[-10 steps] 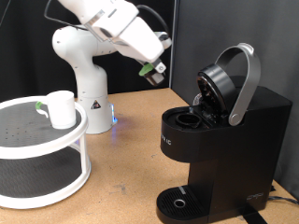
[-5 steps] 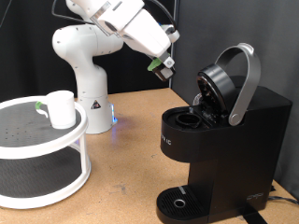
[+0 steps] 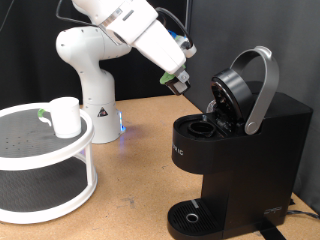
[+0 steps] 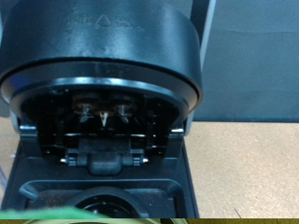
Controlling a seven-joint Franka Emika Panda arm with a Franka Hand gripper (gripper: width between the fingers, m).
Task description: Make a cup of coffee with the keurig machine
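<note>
Keurig machine [image 3: 235, 150] upright, lid raised, opening facing hand [image 3: 178, 82]; hand holding a pod.

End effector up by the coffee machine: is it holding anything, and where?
Yes, a pod: the end effector hangs near the keurig machine, the pod between its fingertips.

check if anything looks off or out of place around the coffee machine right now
Nothing stands out. The keurig machine stands square on the table with its lid raised, the pod chamber open. The cup sits upright on the white two-tier stand. The pincer hovers beside the raised lid. No spills show.
</note>
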